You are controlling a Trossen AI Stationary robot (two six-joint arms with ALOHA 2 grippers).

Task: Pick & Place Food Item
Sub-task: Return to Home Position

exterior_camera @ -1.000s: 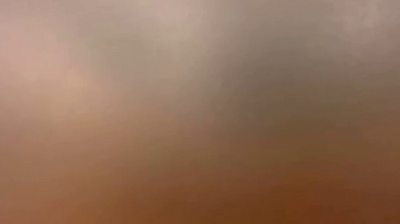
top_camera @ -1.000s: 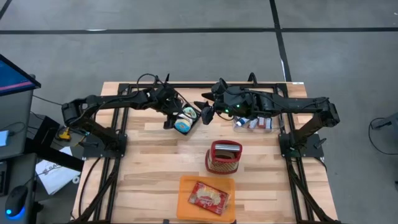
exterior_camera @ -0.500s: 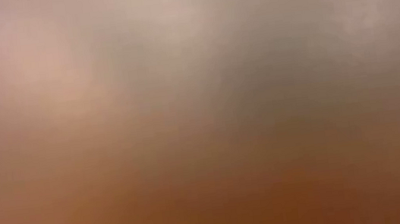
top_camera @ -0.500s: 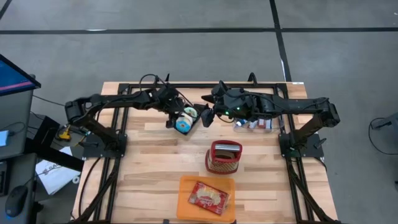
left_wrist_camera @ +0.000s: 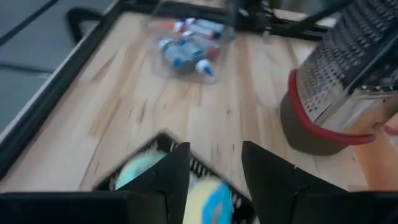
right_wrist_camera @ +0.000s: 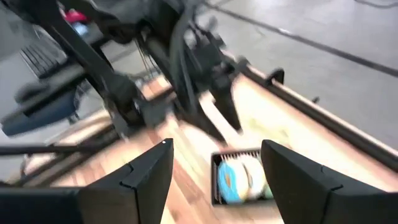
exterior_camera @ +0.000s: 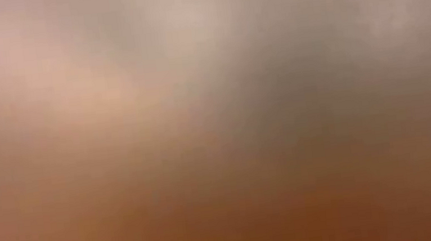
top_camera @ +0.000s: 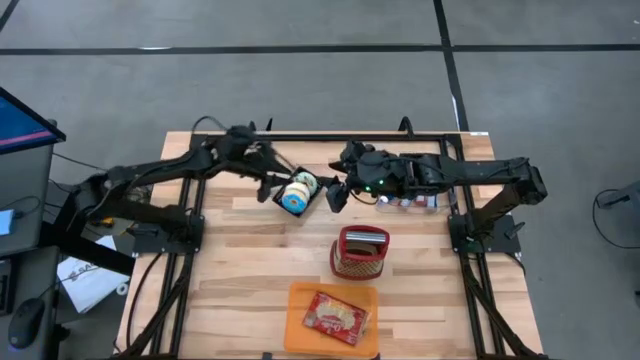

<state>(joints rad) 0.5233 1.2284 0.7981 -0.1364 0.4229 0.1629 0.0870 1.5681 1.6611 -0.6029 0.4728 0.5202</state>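
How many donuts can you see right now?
3, all inside the black bin: a blue donut, a white donut and a green donut. More may be hidden beneath.

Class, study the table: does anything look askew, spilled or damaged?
Only the bin stands out: it sits skewed to the edges of the table, between the left claw and the right claw, both open. Its three donuts lie inside; nothing looks spilled or damaged.

L gripper (top_camera: pixel 269 188) pulls back w/ its arm's elbow swinging out, so the black bin (right_wrist_camera: pixel 215 180) now shows between its spread jaws, while R gripper (top_camera: pixel 334 194) edges slightly off the bin.
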